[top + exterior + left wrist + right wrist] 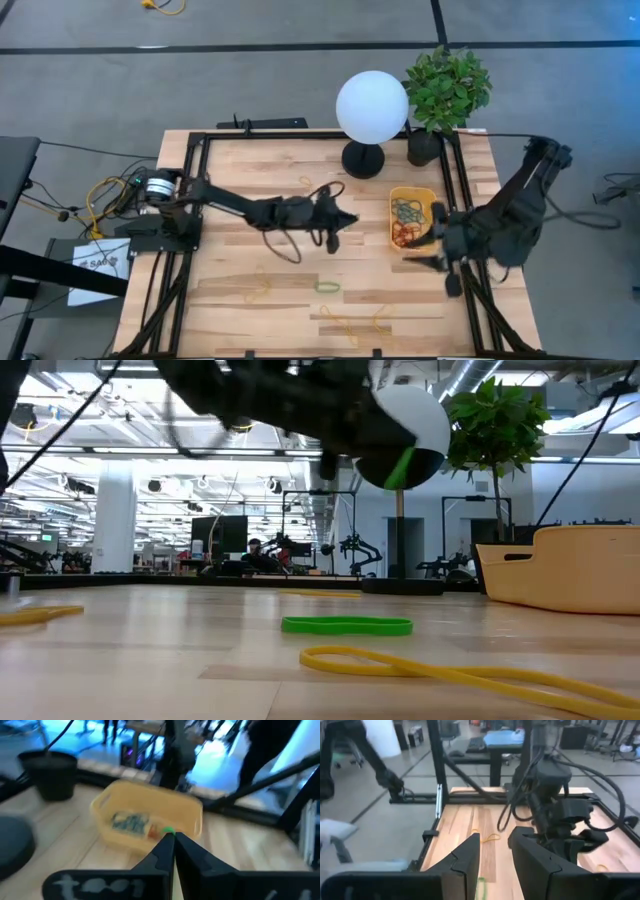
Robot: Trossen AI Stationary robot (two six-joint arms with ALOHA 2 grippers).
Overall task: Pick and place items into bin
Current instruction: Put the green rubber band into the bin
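1. The left gripper (pixel 343 222) hangs over the middle of the light wooden table (pixel 260 190), and its two dark fingers (pixel 162 851) are pressed together on a small green rubber-band loop (pixel 168 831), whose end shows at the tips.
2. The shallow yellow-orange plastic bin (pixel 394 222) stands just beside this gripper, toward the right arm, and it holds a small heap of blue and red rubber bands (pixel 407 221).
3. The right gripper (pixel 432 259) is moving by the near right corner of the bin, with its fingers (pixel 465 859) spread apart and nothing between them.
4. Another green loop (pixel 346 625) and several yellow loops (pixel 340 325) lie flat on the table, nearer the front edge, apart from both grippers.
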